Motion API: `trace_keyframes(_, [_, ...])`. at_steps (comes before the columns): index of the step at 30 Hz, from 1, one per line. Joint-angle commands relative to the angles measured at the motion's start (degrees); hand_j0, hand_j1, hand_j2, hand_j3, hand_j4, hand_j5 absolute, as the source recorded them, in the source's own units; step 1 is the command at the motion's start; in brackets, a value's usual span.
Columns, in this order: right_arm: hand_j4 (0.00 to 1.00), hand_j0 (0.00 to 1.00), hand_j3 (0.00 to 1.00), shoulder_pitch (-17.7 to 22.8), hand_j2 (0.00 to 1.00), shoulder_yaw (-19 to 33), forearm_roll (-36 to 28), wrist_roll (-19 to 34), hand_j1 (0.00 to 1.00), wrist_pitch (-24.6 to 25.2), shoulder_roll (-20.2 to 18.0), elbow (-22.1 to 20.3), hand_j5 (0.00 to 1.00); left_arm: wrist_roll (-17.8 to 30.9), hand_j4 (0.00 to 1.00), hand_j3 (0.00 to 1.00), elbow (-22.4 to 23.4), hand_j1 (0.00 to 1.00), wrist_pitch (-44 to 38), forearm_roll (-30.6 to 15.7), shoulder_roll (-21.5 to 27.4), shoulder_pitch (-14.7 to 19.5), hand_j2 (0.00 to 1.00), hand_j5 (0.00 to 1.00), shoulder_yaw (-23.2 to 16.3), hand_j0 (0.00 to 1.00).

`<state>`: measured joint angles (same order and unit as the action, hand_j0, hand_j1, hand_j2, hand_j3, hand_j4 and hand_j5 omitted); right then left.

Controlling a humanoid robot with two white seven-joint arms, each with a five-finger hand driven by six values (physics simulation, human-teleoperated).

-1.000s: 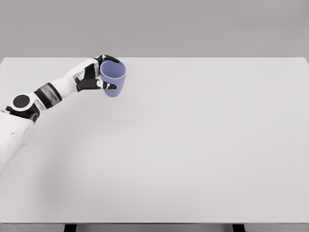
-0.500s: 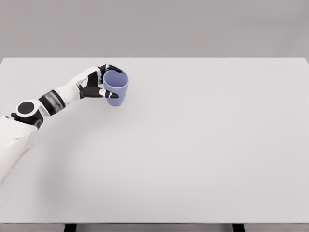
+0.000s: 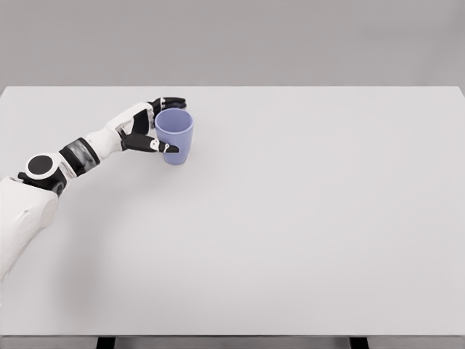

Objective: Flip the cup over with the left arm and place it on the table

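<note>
The fingers (image 3: 161, 146) of the left hand (image 3: 142, 127) are now loosening around the cup (image 3: 175, 136): the lower dark finger points out across the front of the cup wall, and the upper ones curl over the back of the rim, but they look less tight than half a second ago, when they were wrapped closely on the side. I cannot say for sure if they are touching the cup or are just beside it. The cup itself has changed more clearly. One second ago it was tilted and lifted a little, with the mouth turned toward me; now it stands upright with the mouth up, and its base seems to rest on the worktop (image 3: 305, 218), in the far left part, near the back edge. It has also come down and a bit to the right. So I judge that the flip is done and the placing is nearly done; what is left is to open the hand fully and draw the arm back without pushing the cup over. The right arm is not in sight.
</note>
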<state>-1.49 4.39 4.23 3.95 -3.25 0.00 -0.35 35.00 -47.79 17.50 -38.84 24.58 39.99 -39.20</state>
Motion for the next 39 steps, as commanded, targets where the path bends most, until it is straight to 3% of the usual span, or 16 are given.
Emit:
trace_keyframes(1, [1.00, 1.00, 1.00, 0.0, 1.00, 0.0, 0.0, 0.0, 1.00, 0.0, 0.0, 0.0, 1.00, 0.0, 1.00, 1.00, -0.3, 1.00, 0.2, -0.4, 0.1, 0.0, 1.00, 1.00, 0.2, 1.00])
trace_keyframes(19, [1.00, 1.00, 1.00, 0.0, 1.00, 0.0, 0.0, 0.0, 1.00, 0.0, 0.0, 0.0, 1.00, 0.0, 1.00, 1.00, -4.0, 1.00, 0.3, -0.6, 1.0, 0.2, 1.00, 1.00, 1.3, 1.00])
trace_keyframes(31, [1.00, 1.00, 1.00, 0.0, 1.00, 0.0, 0.0, 0.0, 1.00, 0.0, 0.0, 0.0, 1.00, 0.0, 1.00, 1.00, -4.9, 1.00, 0.3, -0.8, 1.4, 2.4, 1.00, 1.00, 1.3, 1.00])
trace_keyframes(34, [1.00, 1.00, 1.00, 0.0, 1.00, 0.0, 0.0, 0.0, 1.00, 0.0, 0.0, 0.0, 1.00, 0.0, 1.00, 1.00, -4.6, 1.00, 0.3, -0.3, 5.9, 4.7, 1.00, 1.00, 1.1, 1.00])
trace_keyframes(37, [1.00, 1.00, 1.00, 0.0, 1.00, 0.0, 0.0, 0.0, 1.00, 0.0, 0.0, 0.0, 1.00, 0.0, 1.00, 1.00, -4.7, 1.00, 2.1, 1.7, 15.5, 6.4, 1.00, 1.00, 1.0, 1.00])
trace_keyframes(38, [1.00, 1.00, 1.00, 0.0, 1.00, 0.0, 0.0, 0.0, 1.00, 0.0, 0.0, 0.0, 1.00, 0.0, 1.00, 1.00, -5.0, 1.00, 4.2, 5.0, 18.0, 6.4, 1.00, 1.00, 0.7, 1.00])
trace_keyframes(39, [1.00, 1.00, 1.00, 0.0, 1.00, 0.0, 0.0, 0.0, 1.00, 0.0, 0.0, 0.0, 1.00, 0.0, 1.00, 1.00, -6.4, 1.00, 8.8, 14.1, 20.4, 6.4, 1.00, 1.00, -0.1, 1.00])
